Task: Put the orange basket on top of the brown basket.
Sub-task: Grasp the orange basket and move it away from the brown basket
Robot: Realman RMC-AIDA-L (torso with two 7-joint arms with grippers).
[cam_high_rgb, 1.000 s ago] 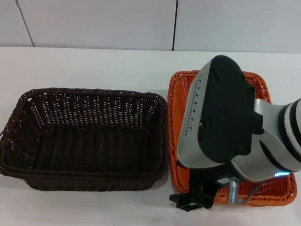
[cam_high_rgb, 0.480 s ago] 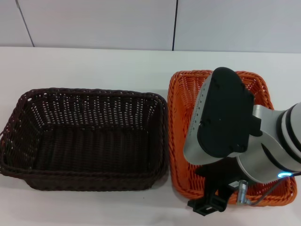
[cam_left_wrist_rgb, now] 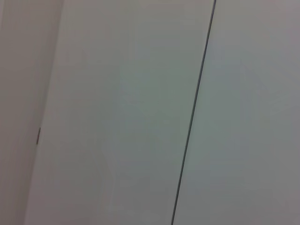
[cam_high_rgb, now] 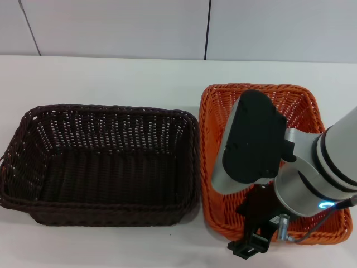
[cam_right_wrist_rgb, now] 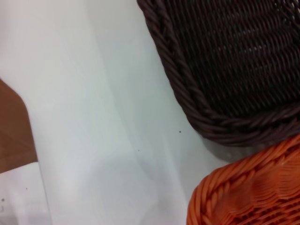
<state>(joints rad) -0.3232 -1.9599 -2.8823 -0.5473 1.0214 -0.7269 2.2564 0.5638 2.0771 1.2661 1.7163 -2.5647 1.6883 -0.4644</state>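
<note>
The orange basket (cam_high_rgb: 262, 92) stands on the white table at the right. The brown basket (cam_high_rgb: 106, 162) stands beside it on the left, their rims nearly touching. My right arm reaches down over the orange basket, and its gripper (cam_high_rgb: 249, 246) is at the basket's near rim, towards the near left corner. The arm hides much of the basket's inside. The right wrist view shows a corner of the brown basket (cam_right_wrist_rgb: 234, 61) and a corner of the orange basket (cam_right_wrist_rgb: 248, 192) close together. The left gripper is out of view.
The white table (cam_high_rgb: 111, 72) runs behind and in front of both baskets. A pale panelled wall (cam_high_rgb: 111, 28) stands at the back. The left wrist view shows only that wall (cam_left_wrist_rgb: 117, 117). A brown floor patch (cam_right_wrist_rgb: 14, 126) shows past the table edge.
My right arm has dropped lower over the orange basket, and its gripper has shifted right along the near rim. Both baskets have stayed in place.
</note>
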